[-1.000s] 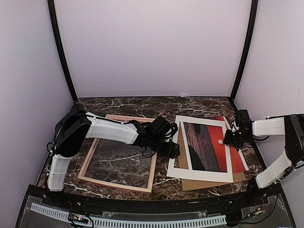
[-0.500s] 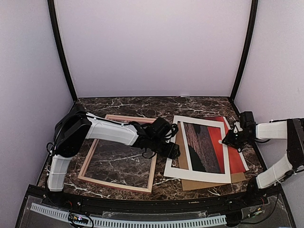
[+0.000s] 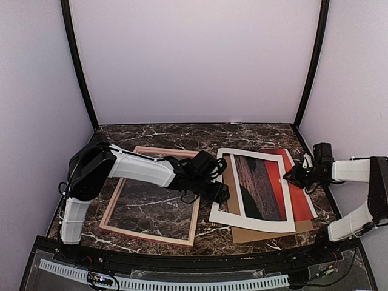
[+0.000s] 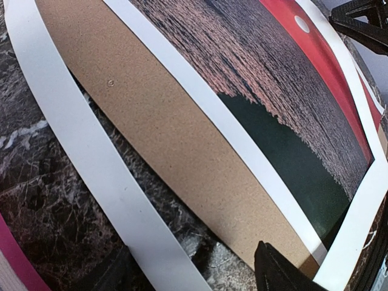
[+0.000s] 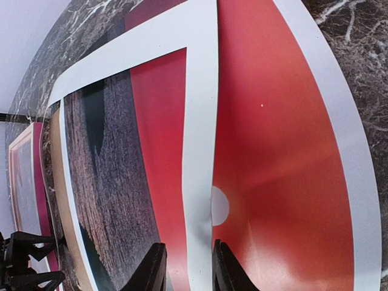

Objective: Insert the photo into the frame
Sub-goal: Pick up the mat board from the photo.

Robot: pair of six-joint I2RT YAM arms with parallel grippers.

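One marble table (image 3: pixel 242 136) carries one frame (image 3: pixel 145 235) at left, lying flat. At right, one white mat (image 3: pixel 251 223) overlaps one photo (image 3: pixel 300 194) and one brown board (image 3: pixel 267 235). The left gripper (image 3: pixel 221 194) is spread wide at the mat's left edge. The right gripper (image 3: pixel 291 177) straddles the mat's right strip; whether it is pinching I cannot tell.

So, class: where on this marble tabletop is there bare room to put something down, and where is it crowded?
Bare marble runs along the far strip behind the frame and the white mat, and shows inside the frame's opening. The right half is crowded: the mat, photo and brown backing board overlap there, with the left gripper and right gripper at their edges.
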